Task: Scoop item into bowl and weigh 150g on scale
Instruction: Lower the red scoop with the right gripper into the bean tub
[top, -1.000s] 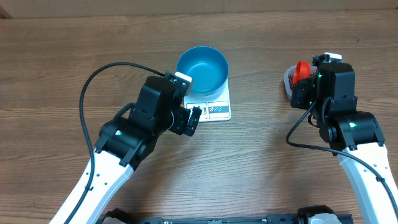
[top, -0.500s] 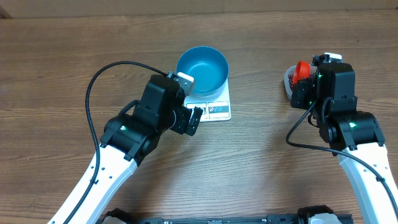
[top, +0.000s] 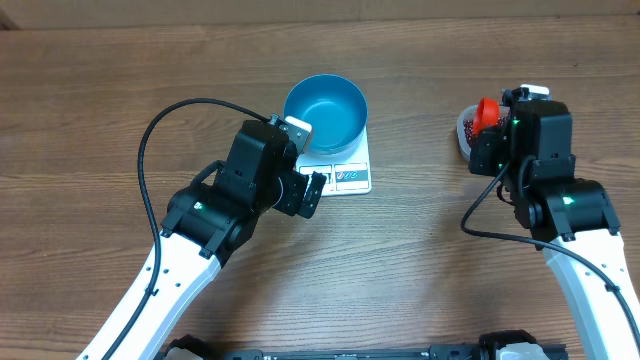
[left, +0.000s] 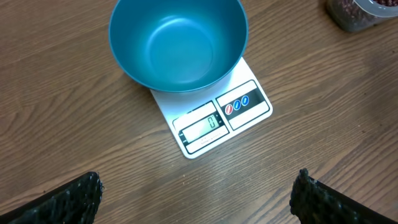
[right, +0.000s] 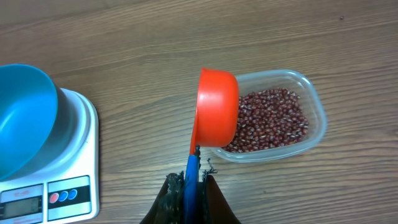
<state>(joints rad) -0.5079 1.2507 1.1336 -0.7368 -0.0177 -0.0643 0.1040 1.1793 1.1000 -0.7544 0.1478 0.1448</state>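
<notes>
The empty blue bowl (top: 326, 112) (left: 178, 42) (right: 23, 118) stands on the white scale (top: 350, 175) (left: 221, 115) (right: 78, 171). My left gripper (top: 310, 190) (left: 198, 193) hangs open just in front of the scale, nothing between its fingers. My right gripper (right: 193, 186) is shut on the blue handle of an orange scoop (right: 216, 109) (top: 485, 112). The scoop is turned on its side above the left end of a clear tub (right: 314, 106) that holds the red-brown beans (right: 270, 121). In the overhead view the right arm hides most of the tub.
A black cable (top: 175, 115) loops from the left arm over the table's left side. The right arm's cable (top: 480, 205) hangs beside its wrist. Bare wooden table (top: 420, 270) lies between the two arms.
</notes>
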